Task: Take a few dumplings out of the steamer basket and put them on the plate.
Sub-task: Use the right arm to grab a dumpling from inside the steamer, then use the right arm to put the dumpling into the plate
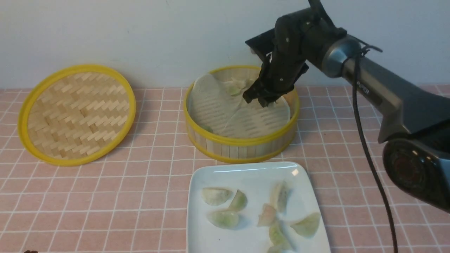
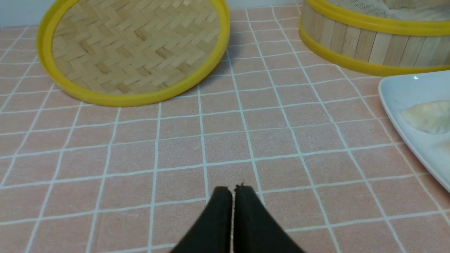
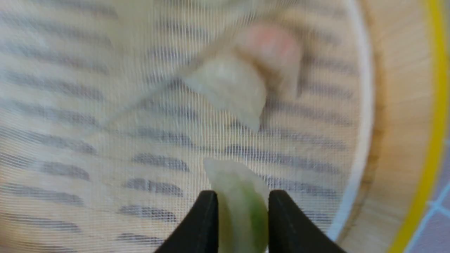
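The steamer basket [image 1: 242, 142] stands at the back middle of the table, and my right gripper [image 1: 256, 101] reaches down into it. In the right wrist view this gripper [image 3: 242, 195] is shut on a pale green dumpling [image 3: 240, 207], held edge-up between both fingers just above the liner. A whitish dumpling [image 3: 228, 86] and a pinkish one [image 3: 272, 45] lie beyond it. The white plate [image 1: 246, 175] in front of the basket holds several dumplings [image 1: 216, 195]. My left gripper [image 2: 232, 189] is shut and empty, low over the tiled table.
The shallow woven lid [image 1: 77, 114] leans at the back left. In the left wrist view, the lid [image 2: 133, 52], the basket wall [image 2: 369, 42] and a plate corner [image 2: 400, 95] lie ahead of the left gripper. Pink tiled cloth covers the table.
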Controlling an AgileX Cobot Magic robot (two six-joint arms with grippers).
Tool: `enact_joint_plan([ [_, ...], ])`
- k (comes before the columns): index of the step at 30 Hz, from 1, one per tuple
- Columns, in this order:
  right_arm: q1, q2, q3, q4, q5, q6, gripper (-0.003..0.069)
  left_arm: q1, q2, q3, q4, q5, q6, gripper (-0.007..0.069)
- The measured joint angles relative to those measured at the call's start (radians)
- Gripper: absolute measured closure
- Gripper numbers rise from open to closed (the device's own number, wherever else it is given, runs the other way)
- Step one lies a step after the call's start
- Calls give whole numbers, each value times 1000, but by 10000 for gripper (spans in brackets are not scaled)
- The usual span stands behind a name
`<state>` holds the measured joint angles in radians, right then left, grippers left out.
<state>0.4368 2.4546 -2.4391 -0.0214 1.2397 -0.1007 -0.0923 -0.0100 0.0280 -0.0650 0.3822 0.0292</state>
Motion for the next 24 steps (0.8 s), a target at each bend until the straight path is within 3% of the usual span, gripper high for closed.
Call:
enact_joint_plan([
  [6, 0, -145, 88, 108, 6, 12, 498, 0, 0, 0, 0, 0, 0, 631],
  [15, 67, -624, 759, 214, 6, -1, 498, 0, 0, 0, 0, 0, 0, 631],
  [19, 138, -658, 982, 225, -58, 0, 498, 0, 0, 0, 0, 0, 0, 631],
  [24, 204, -604, 1062, 238, -174, 2, 498, 0, 0, 0, 0, 0, 0, 631],
])
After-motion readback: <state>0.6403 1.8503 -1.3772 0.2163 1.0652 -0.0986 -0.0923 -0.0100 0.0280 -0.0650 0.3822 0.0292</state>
